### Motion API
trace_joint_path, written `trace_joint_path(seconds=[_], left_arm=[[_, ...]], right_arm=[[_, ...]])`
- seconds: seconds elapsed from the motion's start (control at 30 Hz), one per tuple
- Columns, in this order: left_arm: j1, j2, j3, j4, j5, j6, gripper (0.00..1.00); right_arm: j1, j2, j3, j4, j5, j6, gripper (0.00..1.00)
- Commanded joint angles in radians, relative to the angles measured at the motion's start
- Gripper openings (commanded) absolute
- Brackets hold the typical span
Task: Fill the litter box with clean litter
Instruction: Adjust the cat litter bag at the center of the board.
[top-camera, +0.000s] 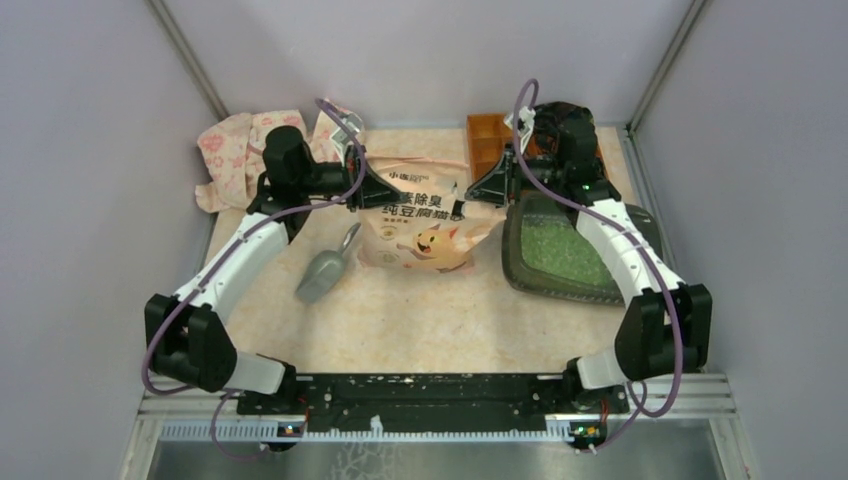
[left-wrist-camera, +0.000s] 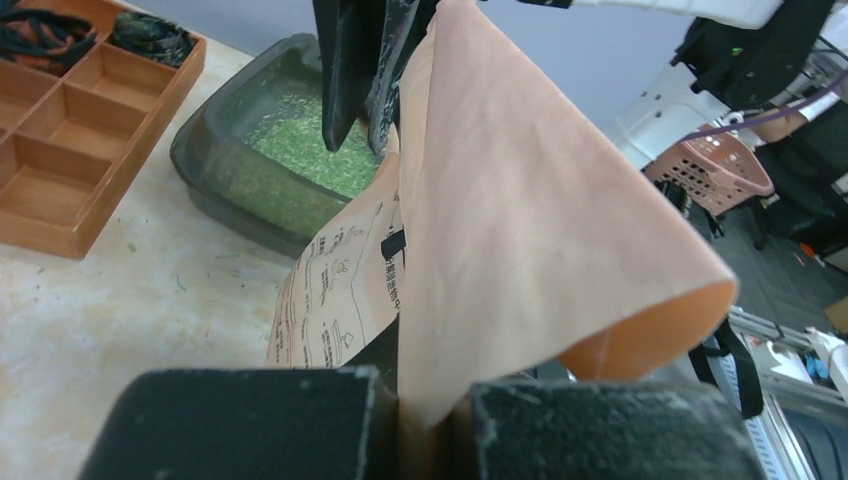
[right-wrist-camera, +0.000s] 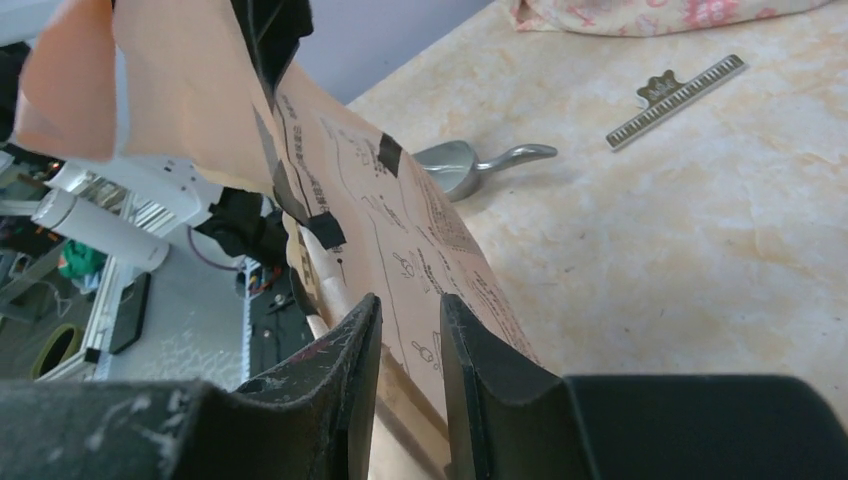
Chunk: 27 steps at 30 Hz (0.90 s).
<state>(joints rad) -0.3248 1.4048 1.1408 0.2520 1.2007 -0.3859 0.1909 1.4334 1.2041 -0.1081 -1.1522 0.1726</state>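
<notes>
Litter box (top-camera: 540, 287): large dark grey-green rounded-rectangular plastic tray with a raised rim, centre-right in the top view, long axis running roughly left to right of the frame. Clean litter (top-camera: 555, 248), tiny light-green granules, lies as a layer on its floor; fill judged partial. Pink printed paper bag (top-camera: 425, 228) with a cartoon cat hangs at frame centre, just left of the litter box, between both grippers. Left gripper (left-wrist-camera: 415, 400) is clenched on the bag's plain peach edge. Right gripper (right-wrist-camera: 410, 340) is part open, with a printed fold of the bag between its fingers, not yet pinched. Key relation: the box lies to the right of the bag in the top view, so the right gripper is nearer, at the box's upper-left corner, while the left gripper is at the bag's far side. Judgement: the bag must travel rightward and tip over the rim. I cannot tell which way its mouth faces. The right forearm crosses above the box. An orange wooden compartment organiser (top-camera: 488, 142) sits just beside the box's upper side, a spill risk. A grey plastic scoop (top-camera: 325, 272) lies lower left of the bag, a floral cloth (top-camera: 230, 150) upper left, and a metal ruler (right-wrist-camera: 675, 95) well apart.
</notes>
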Motion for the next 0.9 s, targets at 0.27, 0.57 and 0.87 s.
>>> trace_joint_path(seconds=[0.27,0.57,0.87], left_arm=[[-0.001,-0.012,0.11,0.07,0.125,-0.049,0.0],[0.0,-0.011,0.103,0.09,0.134,-0.064,0.0],[-0.002,0.004,0.076,0.275,0.15,-0.213,0.0]], right_arm=[[-0.028,-0.11,-0.085,0.483,-0.206,0.319,0.27],[-0.029,-0.122,-0.114,0.761,-0.238,0.555,0.27],[-0.014,-0.075,-0.136,0.994,-0.233,0.748,0.27]])
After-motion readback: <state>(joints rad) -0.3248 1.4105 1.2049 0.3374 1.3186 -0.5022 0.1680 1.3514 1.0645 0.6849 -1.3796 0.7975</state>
